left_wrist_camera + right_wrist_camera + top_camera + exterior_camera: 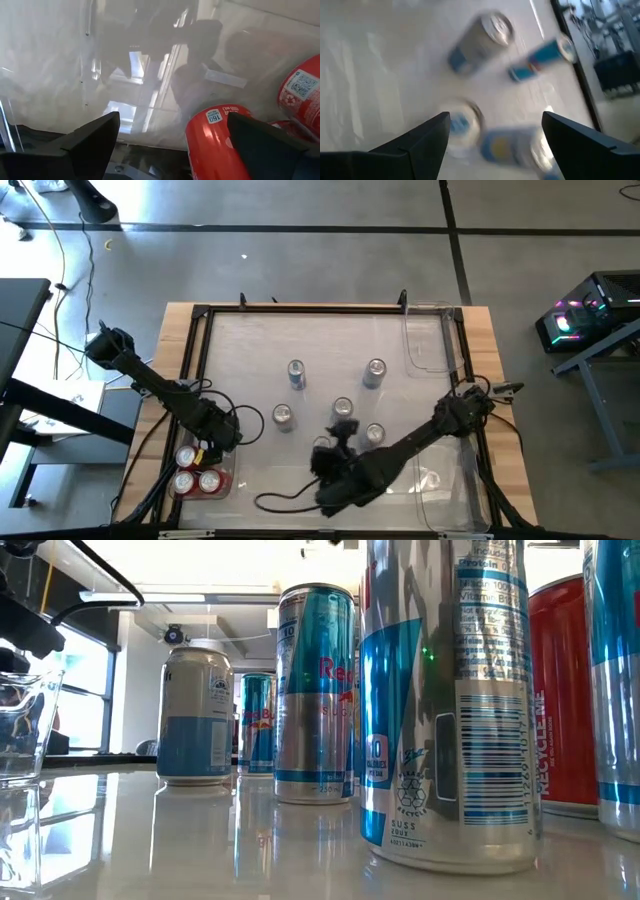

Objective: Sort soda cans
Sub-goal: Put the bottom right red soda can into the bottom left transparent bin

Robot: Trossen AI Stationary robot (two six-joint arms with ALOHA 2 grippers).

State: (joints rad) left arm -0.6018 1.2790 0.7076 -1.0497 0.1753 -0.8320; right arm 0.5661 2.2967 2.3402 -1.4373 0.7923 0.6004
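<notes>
So the left claw is hanging wide open over the clear bin at the near-left corner of the worktop, gripping nothing. Three red soda cans are already sitting in that bin. The right claw is hovering open and empty too, right in the middle of the silver-blue cans that are standing loose mid-worktop. Another clear bin is lying at the far-right corner.
</notes>
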